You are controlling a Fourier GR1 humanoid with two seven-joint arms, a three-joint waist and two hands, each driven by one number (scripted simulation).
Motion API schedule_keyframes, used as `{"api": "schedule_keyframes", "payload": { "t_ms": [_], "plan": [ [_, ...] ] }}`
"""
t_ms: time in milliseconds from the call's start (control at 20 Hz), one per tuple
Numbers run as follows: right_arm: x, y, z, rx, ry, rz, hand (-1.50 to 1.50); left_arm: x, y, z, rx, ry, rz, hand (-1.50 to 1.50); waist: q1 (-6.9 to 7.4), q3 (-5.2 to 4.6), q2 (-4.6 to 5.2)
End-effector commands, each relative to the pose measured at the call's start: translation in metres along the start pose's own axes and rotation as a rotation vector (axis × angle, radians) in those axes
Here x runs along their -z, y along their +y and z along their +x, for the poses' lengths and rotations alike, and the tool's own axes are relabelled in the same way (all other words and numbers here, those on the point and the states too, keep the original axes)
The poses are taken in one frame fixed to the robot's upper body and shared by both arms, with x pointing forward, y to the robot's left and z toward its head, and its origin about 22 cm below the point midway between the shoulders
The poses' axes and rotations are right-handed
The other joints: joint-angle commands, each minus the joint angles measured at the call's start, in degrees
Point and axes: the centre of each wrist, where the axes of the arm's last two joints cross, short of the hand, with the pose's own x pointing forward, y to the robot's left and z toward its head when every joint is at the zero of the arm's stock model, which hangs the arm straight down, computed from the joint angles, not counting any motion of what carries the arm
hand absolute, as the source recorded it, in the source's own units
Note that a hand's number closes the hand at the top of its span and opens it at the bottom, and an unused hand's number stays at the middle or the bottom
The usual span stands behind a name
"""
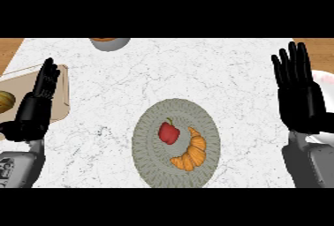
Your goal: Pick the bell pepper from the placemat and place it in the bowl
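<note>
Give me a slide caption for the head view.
Red bell pepper and croissant on grey placemat; both hands, left, right, open.

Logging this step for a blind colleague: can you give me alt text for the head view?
A red bell pepper lies beside a croissant on a round grey placemat on a white marble counter, untouched. The left hand and right hand rest open at the sides, fingers up.

Single head view, looking steeply down on the counter [195,66] from above. Forearms enter at the lower edge. No second view to compare.
</note>
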Motion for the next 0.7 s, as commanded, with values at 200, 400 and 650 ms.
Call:
{"api": "schedule_keyframes", "payload": {
  "t_ms": [200, 400, 650],
  "plan": [
    [-0.006, 0.024, -0.025, -0.113, 0.149, 0.371, 1.50, 0.011, -0.007, 0.014, 0.056, 0.095, 0.016, 0.00, 2.93, 0.38, -0.59],
    [-0.035, -0.016, -0.052, -0.482, 0.066, -0.088, -1.50, 0.006, -0.017, 0.009, 0.028, 0.171, 0.016, 0.00, 1.26, 0.37, -0.68],
    [-0.058, 0.013, -0.052, -0.483, -0.037, 0.284, -1.50, -0.007, -0.029, 0.023, 0.016, 0.199, -0.011, 0.00, 1.82, 0.29, -0.98]
  ]
}}
